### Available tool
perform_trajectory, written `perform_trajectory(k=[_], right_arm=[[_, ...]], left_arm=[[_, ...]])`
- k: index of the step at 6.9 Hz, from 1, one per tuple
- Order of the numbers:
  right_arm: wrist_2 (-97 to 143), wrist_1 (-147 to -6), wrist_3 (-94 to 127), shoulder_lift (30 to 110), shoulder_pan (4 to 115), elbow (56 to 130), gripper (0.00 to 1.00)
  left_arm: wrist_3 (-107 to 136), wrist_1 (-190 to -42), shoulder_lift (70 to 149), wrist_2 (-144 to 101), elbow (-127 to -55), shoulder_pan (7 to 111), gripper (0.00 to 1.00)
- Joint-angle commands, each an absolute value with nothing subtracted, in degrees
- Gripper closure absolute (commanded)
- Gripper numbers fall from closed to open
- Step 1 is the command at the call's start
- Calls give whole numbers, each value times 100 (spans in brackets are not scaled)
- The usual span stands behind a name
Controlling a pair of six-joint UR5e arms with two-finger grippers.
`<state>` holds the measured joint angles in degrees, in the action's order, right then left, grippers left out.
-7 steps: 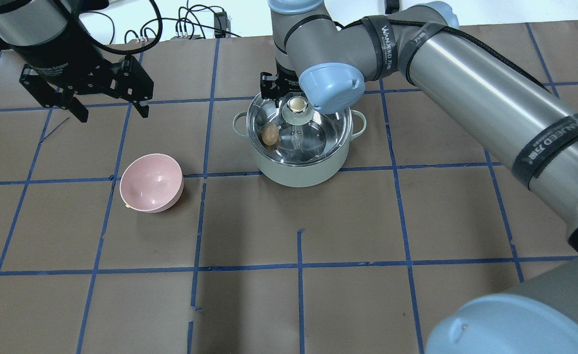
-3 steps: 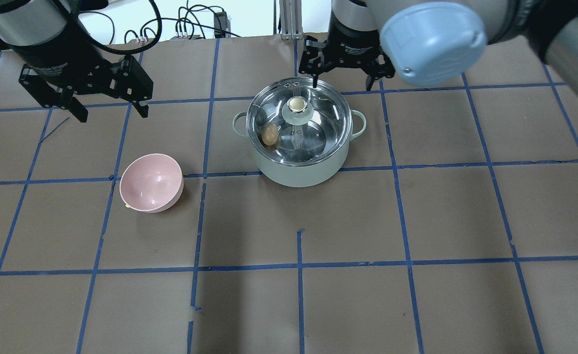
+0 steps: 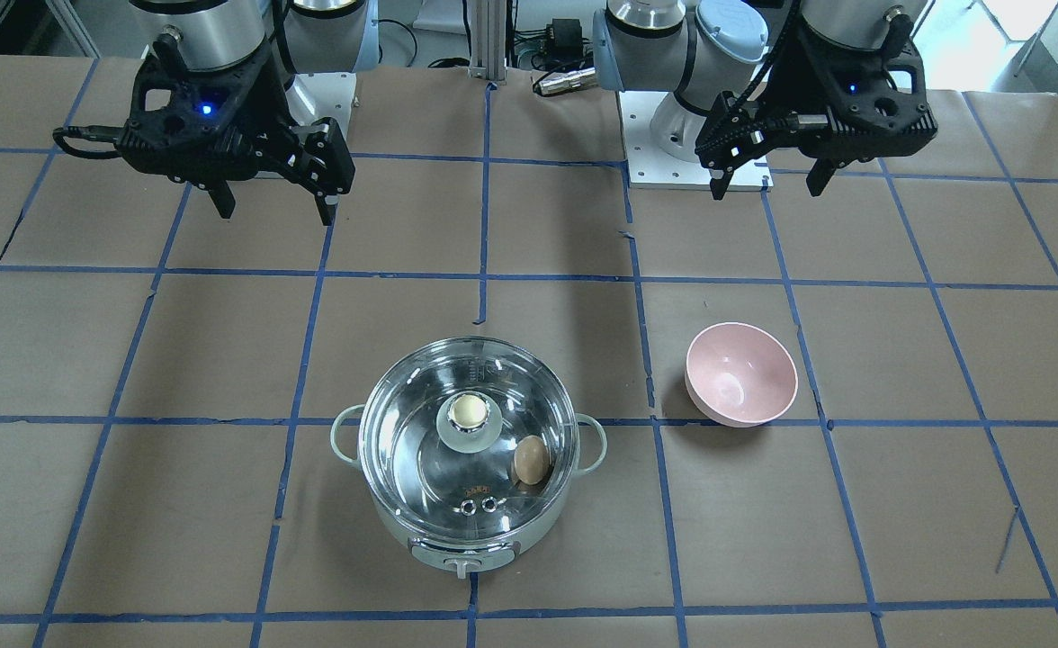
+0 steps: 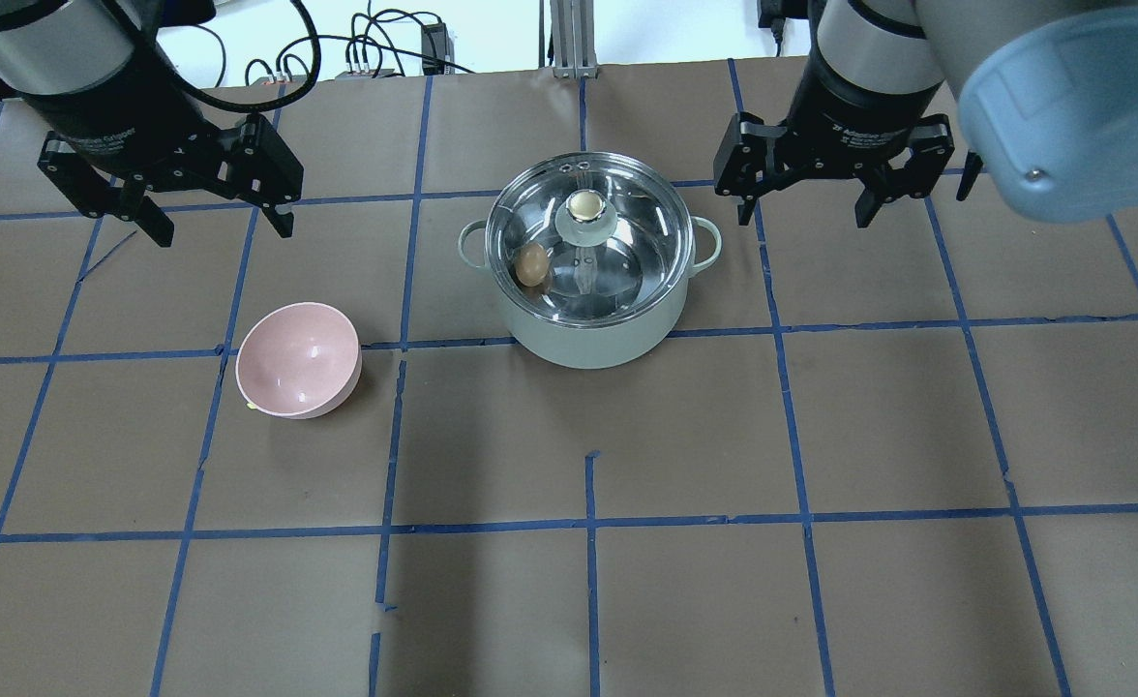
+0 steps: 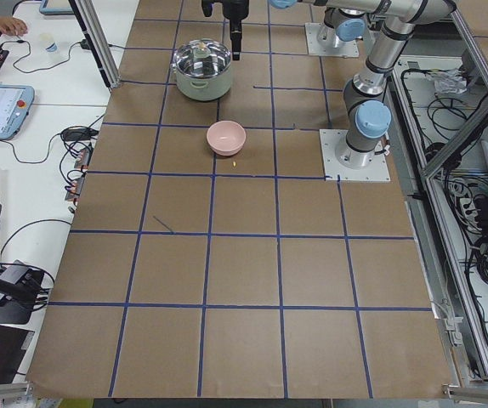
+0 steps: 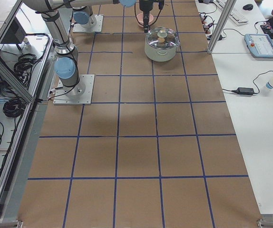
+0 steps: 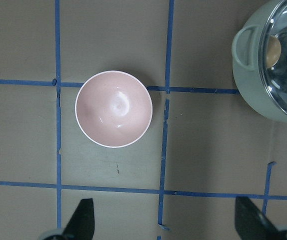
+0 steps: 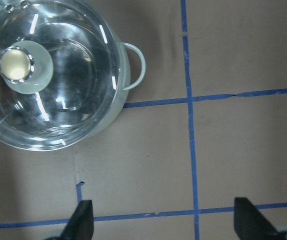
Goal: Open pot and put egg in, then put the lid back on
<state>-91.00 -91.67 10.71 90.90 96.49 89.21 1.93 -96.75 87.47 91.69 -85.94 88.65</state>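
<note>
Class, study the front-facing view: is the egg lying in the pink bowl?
No, the egg lies inside the pot under the glass lid, while the pink bowl stands apart beside it.

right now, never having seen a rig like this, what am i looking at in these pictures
This is a robot with two arms at a paper-covered table, each arm ending in a two-finger claw. Six cameras show the same moment: one above the table, one facing it, one at each table end, and one on each wrist looking down. On the table stands a mint-green pot with its glass lid on and a brown egg inside. Beside it sits an empty pink bowl. The left gripper and the right gripper are both open, holding nothing.
</note>
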Motion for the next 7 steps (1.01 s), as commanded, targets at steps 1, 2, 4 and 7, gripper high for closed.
perform_trajectory(k=[1, 2, 4, 7], right_arm=[[-9255, -9079, 1150, 9132, 9607, 8956, 0], [-9237, -9079, 1299, 9123, 9615, 8956, 0], [-9228, -9088, 1283, 9123, 9624, 8956, 0], [-9237, -9088, 1275, 9123, 9650, 8965, 0]], left_arm=[[193, -9694, 8763, 9141, -8622, 8877, 0], [167, -9694, 8763, 9123, -8639, 8868, 0], [149, -9694, 8763, 9140, -8640, 8815, 0], [150, -9642, 8710, 9149, -8807, 8824, 0]])
